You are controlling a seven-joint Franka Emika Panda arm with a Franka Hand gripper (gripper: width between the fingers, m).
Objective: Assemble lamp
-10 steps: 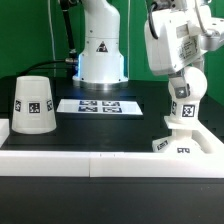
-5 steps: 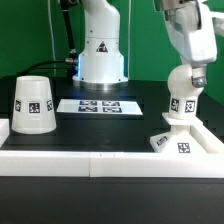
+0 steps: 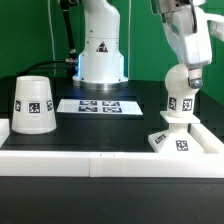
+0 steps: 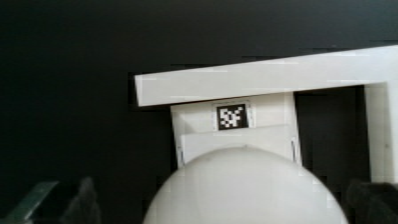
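You see the shade (image 3: pixel 33 105) standing alone at the exterior view's left. The base (image 3: pixel 176 141) lies at the right, the bulb (image 3: pixel 179 98) upright on it. The gripper (image 3: pixel 190 66) hangs above the bulb, jaws apart, holding nothing.

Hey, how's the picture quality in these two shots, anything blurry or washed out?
Exterior view: evenly lit and fairly sharp; the large tapered white plastic shade shows its tag clearly, soft shadows only. Wrist view: the round-headed white bulb sits close to the lens, soft but not overexposed; the flat angular white base is sharper, though its tag is grainy.
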